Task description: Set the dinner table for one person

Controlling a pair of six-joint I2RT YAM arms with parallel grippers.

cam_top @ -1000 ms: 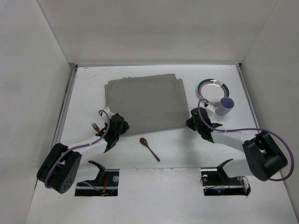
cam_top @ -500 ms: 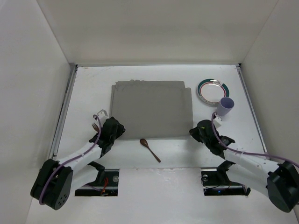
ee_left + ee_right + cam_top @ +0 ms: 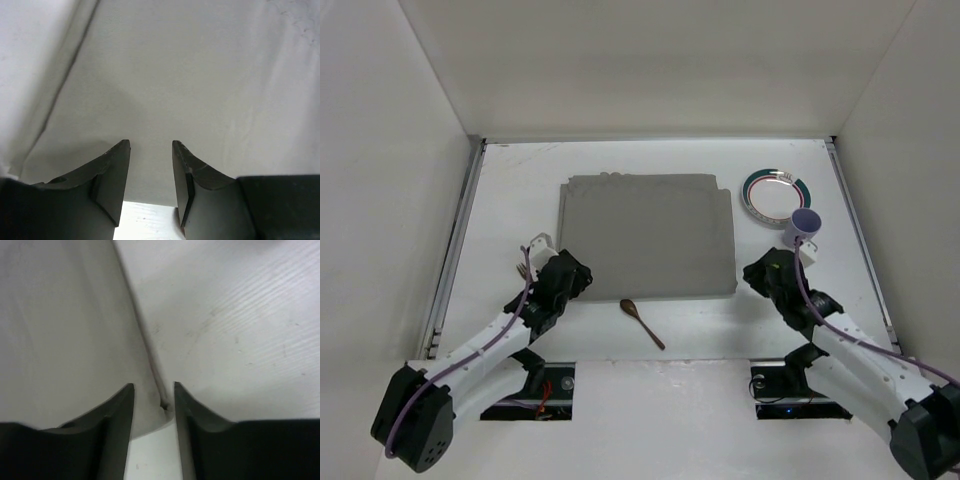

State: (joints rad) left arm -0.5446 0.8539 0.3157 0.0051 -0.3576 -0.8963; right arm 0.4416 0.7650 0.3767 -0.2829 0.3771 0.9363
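Counter [image 3: 510, 190] carries the mat [image 3: 645, 235]; left gripper [image 3: 150, 146] and right gripper [image 3: 154, 387] hold jaws spread at its near corners.

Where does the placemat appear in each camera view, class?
Top: placemat lies at the centre of the table.
Left wrist: placemat fills most of the frame.
Right wrist: placemat covers the left half, corner bottom centre.
Shared landmark: white table along the placemat's near edge.

fork [image 3: 524, 268]: just left of the left claw [image 3: 150, 150] — partly hidden by the wrist, too small to make out
placemat [image 3: 200, 75]: ahead of that claw — cut off by the picture's edges, blurred
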